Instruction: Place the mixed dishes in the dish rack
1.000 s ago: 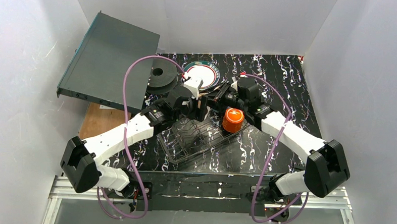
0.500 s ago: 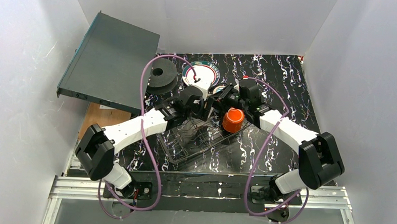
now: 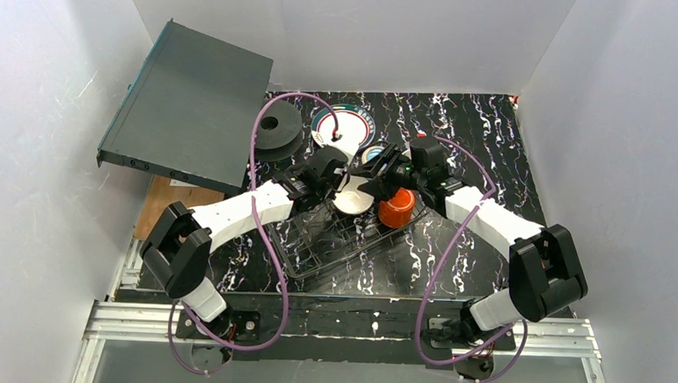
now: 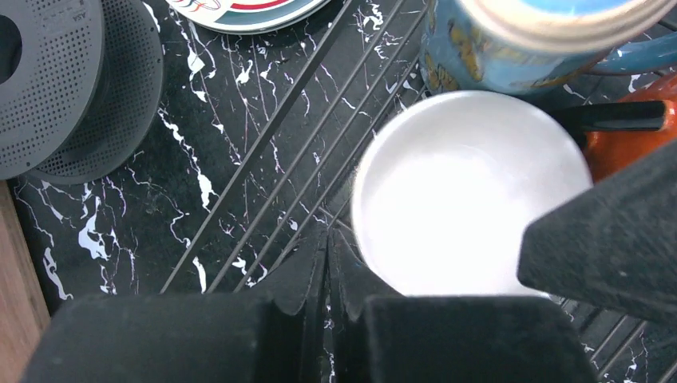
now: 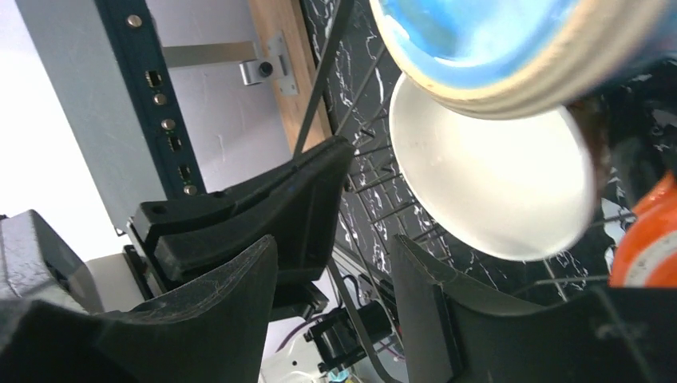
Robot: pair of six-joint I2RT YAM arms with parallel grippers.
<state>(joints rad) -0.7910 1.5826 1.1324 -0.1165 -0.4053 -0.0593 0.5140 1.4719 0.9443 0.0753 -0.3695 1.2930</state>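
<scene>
One bowl (image 4: 467, 191) beside mug (image 4: 511, 48), cup (image 4: 627, 148); spool (image 4: 64, 80) apart.

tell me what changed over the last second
The left arm's elbow swung inward, and the cream bowl, hidden before, now shows in the dish rack beside the orange cup. Cup, rack and plate stayed put.

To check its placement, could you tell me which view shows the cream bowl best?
Left wrist: the cream bowl lies large, nearly whole, in the dish rack. Right wrist shows it obliquely, partly behind the blue mug; the top external shows it small.
</scene>
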